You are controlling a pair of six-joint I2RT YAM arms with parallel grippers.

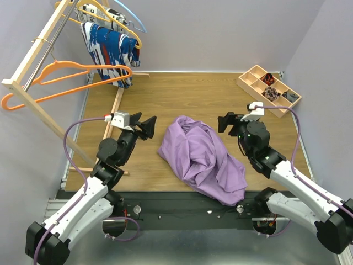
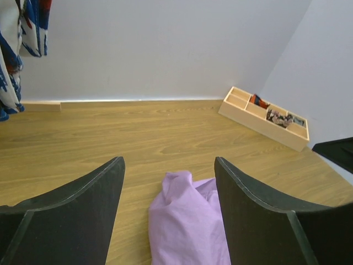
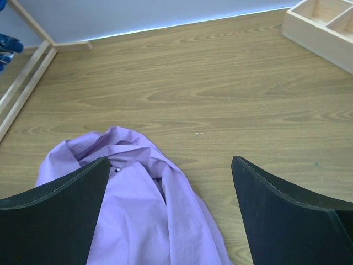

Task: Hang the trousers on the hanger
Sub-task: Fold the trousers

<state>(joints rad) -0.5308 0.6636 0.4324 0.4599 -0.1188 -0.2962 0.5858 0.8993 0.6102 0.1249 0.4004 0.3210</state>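
Note:
The lilac trousers [image 1: 201, 158] lie crumpled in a heap on the wooden table, between the two arms. They also show in the left wrist view [image 2: 185, 226] and the right wrist view [image 3: 132, 210]. The bright orange hanger [image 1: 66, 83] hangs on the wooden rack at the far left. My left gripper [image 1: 148, 127] is open and empty, just left of the heap. My right gripper [image 1: 225, 122] is open and empty, just right of the heap's far end.
A wooden rack [image 1: 33, 61] stands along the left side and carries a blue, white and red patterned garment [image 1: 110, 52], a yellow-orange hanger [image 1: 110, 19] and a light blue hanger [image 1: 135, 16]. A wooden compartment tray [image 1: 268, 89] with small items sits at the far right.

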